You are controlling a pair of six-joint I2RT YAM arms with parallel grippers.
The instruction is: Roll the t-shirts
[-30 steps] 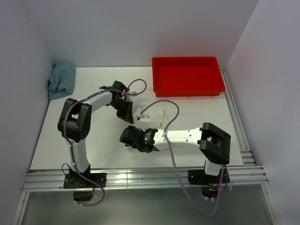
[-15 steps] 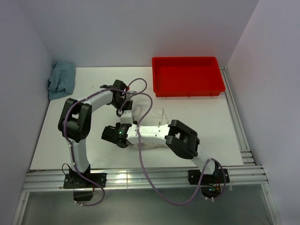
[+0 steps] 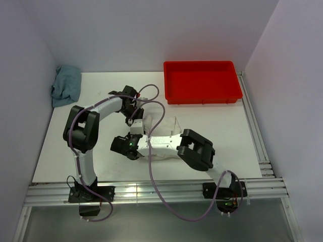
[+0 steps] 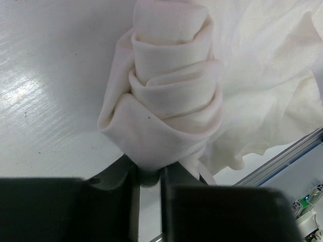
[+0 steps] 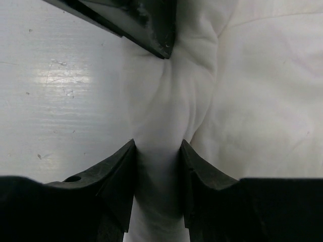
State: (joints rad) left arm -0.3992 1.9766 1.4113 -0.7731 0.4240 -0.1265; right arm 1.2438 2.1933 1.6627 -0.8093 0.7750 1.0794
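Cream-white t-shirt (image 4: 171, 96); red tray (image 3: 202, 97); teal cloth (image 3: 66, 86); white table (image 3: 55, 156).

The left gripper (image 4: 149, 177) and right gripper (image 5: 157, 174) crowd one t-shirt (image 3: 167, 125) end, while the table (image 3: 58, 151) leftward seems open.

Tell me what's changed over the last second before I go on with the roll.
The right arm folded its elbow in toward the middle and carried the right gripper leftward; its jaws narrowed onto a bunched fold of the t-shirt. The left gripper barely shifted, jaws still pinching the rolled end. The red tray and blue cloth stayed put.
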